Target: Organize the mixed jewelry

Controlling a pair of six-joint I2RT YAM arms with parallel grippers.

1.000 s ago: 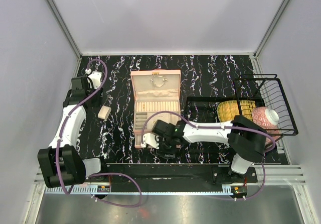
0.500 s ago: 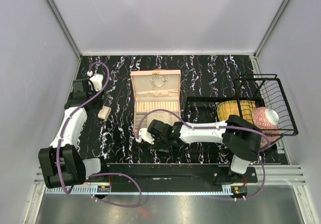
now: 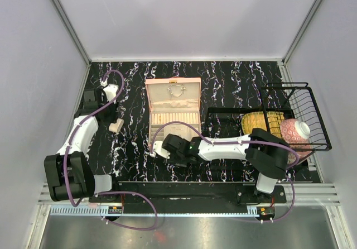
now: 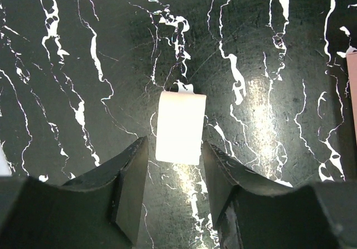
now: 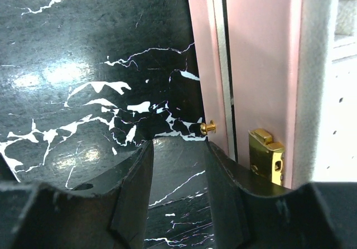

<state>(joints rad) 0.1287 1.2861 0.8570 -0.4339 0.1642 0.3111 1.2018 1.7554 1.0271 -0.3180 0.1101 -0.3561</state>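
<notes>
One pink case (image 3: 173,95), one cream block (image 3: 116,125), one wire basket (image 3: 281,99), one patterned bowl (image 3: 294,130).

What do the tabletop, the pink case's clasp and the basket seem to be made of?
Tabletop: glossy black surface with white veins, stone or marble-print laminate; glare spots show the sheen. Clasp: polished gold-toned metal, with bright highlights. Basket: thin black wire, probably coated metal.

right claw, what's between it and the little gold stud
Only bare black table between the right claw and the gold stud, in the right wrist view.
</notes>
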